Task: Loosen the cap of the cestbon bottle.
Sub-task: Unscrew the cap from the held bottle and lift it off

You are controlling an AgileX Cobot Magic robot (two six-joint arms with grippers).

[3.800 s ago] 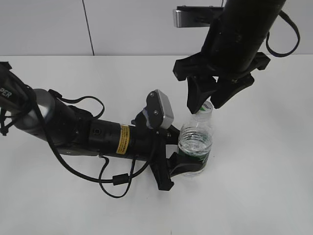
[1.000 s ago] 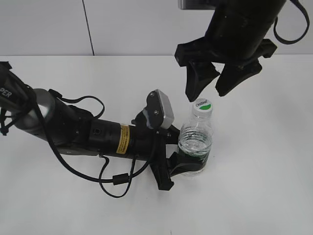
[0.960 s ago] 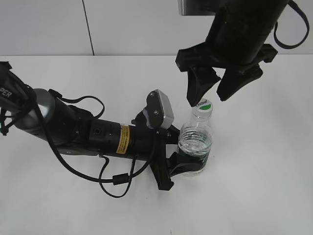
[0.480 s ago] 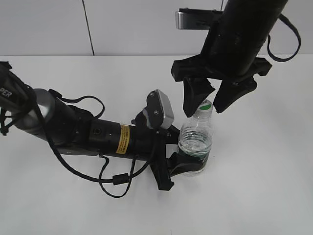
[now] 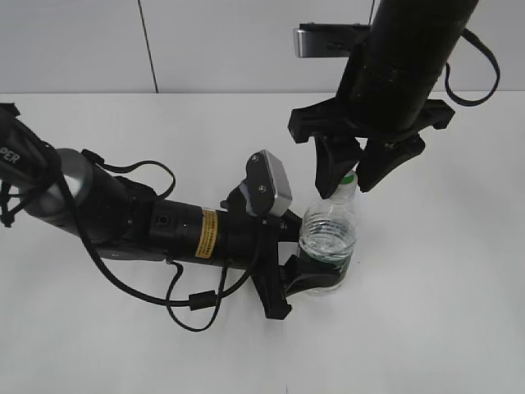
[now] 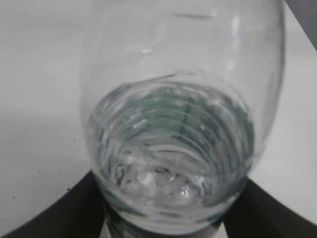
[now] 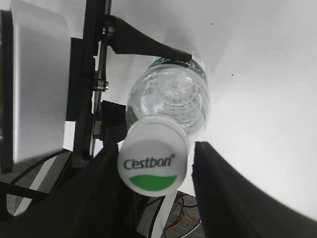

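Exterior view: the left arm lies low across the white table [image 5: 443, 328], stretched almost flat from the left edge toward the middle, its wrist camera housing [image 5: 269, 184] sticking up near the end. The left gripper [image 5: 305, 277] wraps around the lower body of the cestbon bottle [image 5: 328, 242], its dark fingers pressed against the green label band and holding the bottle upright. One bottle, partly filled with water, standing right of centre on the table.

The right arm comes down steeply from the top right, a thick black column pointing nearly straight at the bottle's top. The right gripper [image 5: 351, 171] straddles the cap [image 5: 349, 176], one finger on either side, with only a sliver of white and green showing between them.

From the right wrist view, the one cap [image 7: 153, 162] sits between the two dark fingers [image 7: 218, 193], its green half-circle and "Cestbon" lettering facing the lens. The left finger appears to touch the cap's edge; a narrow gap shows between the cap and the right finger, so the jaws are narrowed around it but not yet clamped.

The left wrist view fills with the bottle [image 6: 178, 124], water inside, and dark gripper tips at both lower corners hugging its base.

Two arms, two grippers, one bottle, one cap.
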